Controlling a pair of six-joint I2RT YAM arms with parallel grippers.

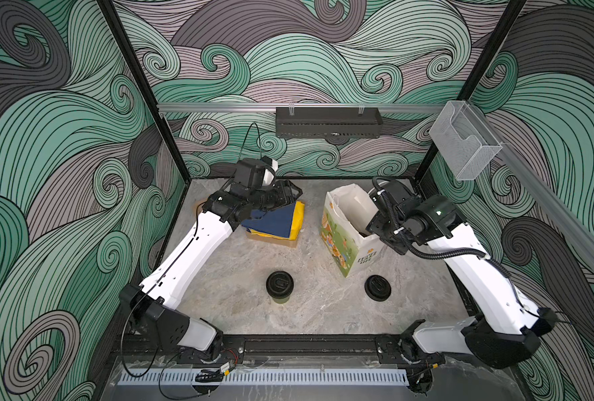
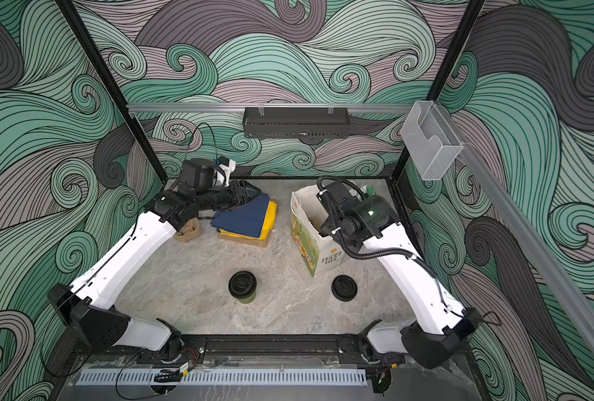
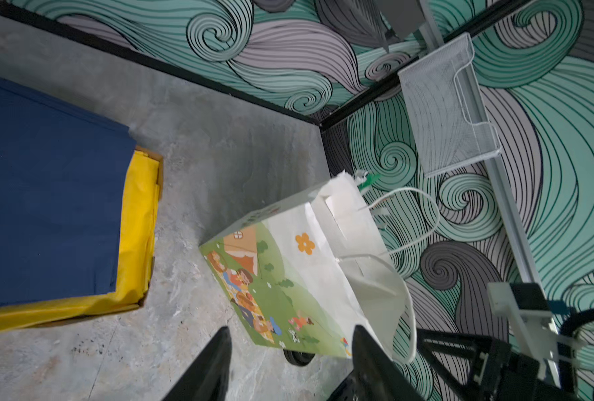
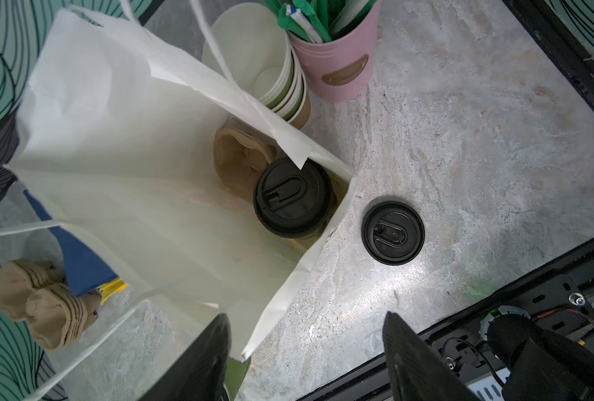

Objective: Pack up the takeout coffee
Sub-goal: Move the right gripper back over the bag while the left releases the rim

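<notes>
Takeout coffee stood in the bag, another coffee on the bench. Left hand and right hand were spread.

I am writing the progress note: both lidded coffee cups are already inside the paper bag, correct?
Not quite: only one lidded cup is inside the paper bag, as the right wrist view shows. The other lidded cup stands on the table, outside it, in both top views.
</notes>
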